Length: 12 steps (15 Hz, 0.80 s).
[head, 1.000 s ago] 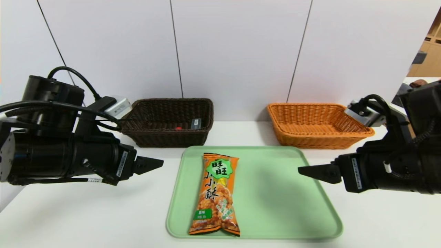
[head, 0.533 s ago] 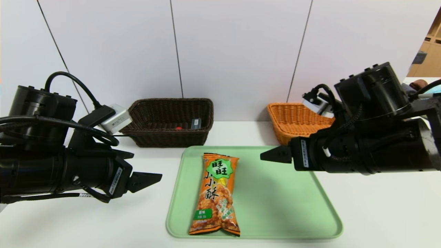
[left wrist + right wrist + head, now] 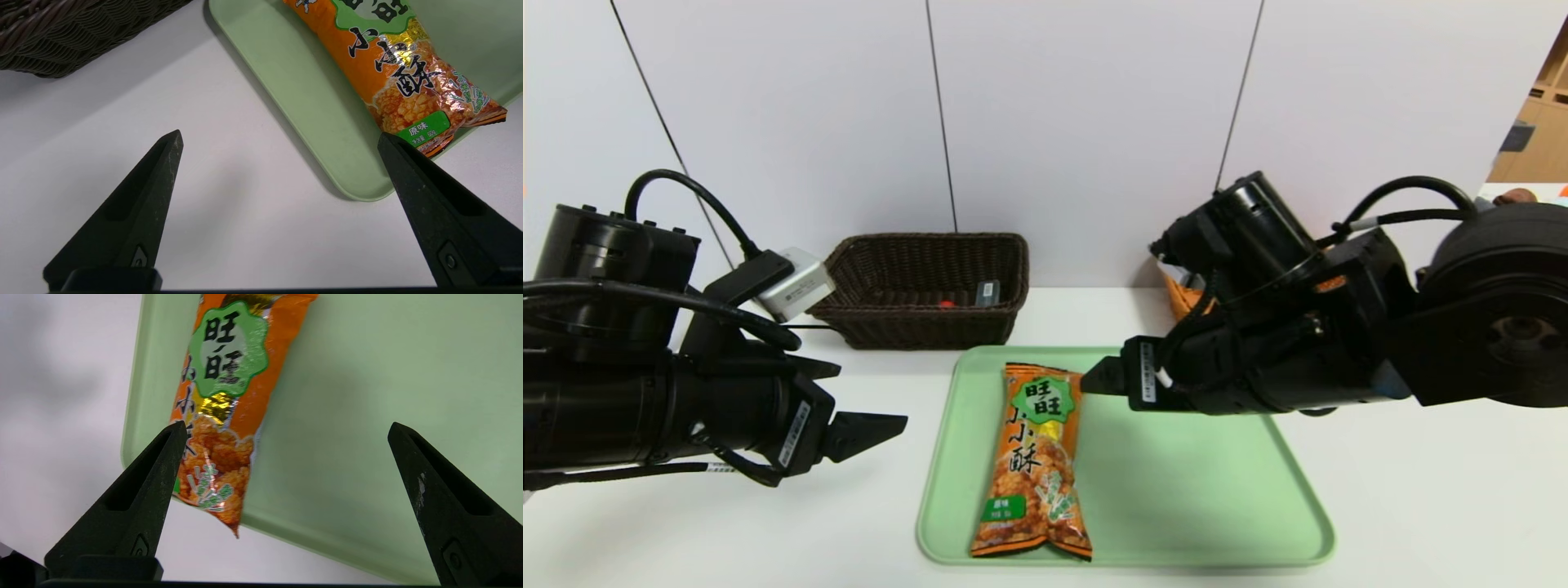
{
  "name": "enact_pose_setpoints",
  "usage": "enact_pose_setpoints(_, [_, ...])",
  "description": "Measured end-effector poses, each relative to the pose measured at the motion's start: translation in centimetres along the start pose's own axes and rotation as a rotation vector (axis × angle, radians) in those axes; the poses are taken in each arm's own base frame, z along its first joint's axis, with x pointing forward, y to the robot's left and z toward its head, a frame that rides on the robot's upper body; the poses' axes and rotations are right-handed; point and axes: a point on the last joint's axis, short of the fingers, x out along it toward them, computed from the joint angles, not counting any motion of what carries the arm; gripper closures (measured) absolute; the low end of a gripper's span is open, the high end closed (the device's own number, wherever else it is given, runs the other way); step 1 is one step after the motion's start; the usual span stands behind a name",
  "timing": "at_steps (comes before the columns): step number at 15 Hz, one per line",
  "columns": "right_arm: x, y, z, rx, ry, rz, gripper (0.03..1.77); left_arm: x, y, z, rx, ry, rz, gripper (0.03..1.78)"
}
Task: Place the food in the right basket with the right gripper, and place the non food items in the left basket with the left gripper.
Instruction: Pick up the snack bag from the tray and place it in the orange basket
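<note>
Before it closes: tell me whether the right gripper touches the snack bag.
Apart. In the right wrist view the open right gripper hangs above the snack bag, which lies flat on the green tray.

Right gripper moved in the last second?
Yes. The right gripper swung in from off the tray's right edge to above the tray, beside the snack bag, fingers open.

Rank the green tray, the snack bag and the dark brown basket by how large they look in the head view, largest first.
1. green tray: by far the widest spread.
2. dark brown basket
3. snack bag

The basket and bag look close in size; the basket stands farther from the camera, so their order is unsure.
</note>
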Motion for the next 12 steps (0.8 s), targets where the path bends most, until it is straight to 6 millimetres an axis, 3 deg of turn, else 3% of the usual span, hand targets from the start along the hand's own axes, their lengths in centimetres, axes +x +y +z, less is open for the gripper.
enact_pose_setpoints(5, [3.1,3.8,-0.3,-0.010,0.053,-0.046,0.10,-0.6,-0.1,0.1,0.005,-0.020,-0.001,0.12])
enact_pose_setpoints(12, [7.1,6.7,-0.7,-0.018,0.101,-0.122,0.10,-0.8,-0.2,0.1,0.005,-0.030,0.001,0.12])
